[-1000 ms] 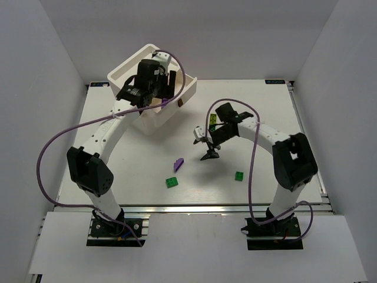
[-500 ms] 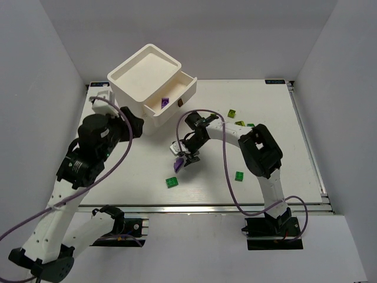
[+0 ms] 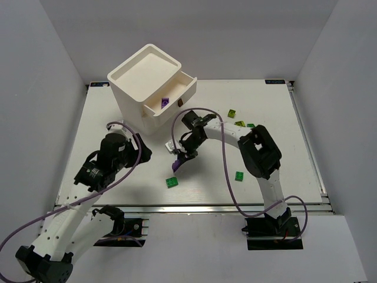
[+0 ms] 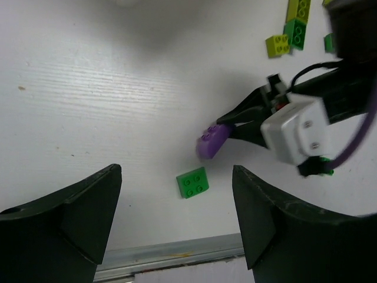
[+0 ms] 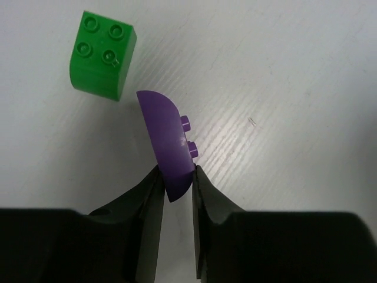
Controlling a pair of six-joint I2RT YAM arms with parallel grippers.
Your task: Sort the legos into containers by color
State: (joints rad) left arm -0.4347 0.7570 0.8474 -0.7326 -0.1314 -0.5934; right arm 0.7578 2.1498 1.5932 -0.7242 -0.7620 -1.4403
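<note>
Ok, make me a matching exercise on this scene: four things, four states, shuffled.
Things:
1. right gripper
2. left gripper
3. green brick
4. drawer

States:
A. pulled out, purple piece inside
B. wide open, holding nothing
C. pinching the purple brick
D. lying loose on the table

Pairs: 1-C, 2-B, 3-D, 4-A

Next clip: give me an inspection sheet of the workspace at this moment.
Surface: white table, bricks scattered.
Job's things: white drawer unit, one drawer open with a small purple brick inside; green bricks and yellow-green bricks loose on the table.
Clutter: nothing seen.
Grippers: left gripper open, empty; right gripper shut on one end of the curved purple brick.
Cables: purple cables hang in loose loops.
Surroundings: plain white walls.
</note>
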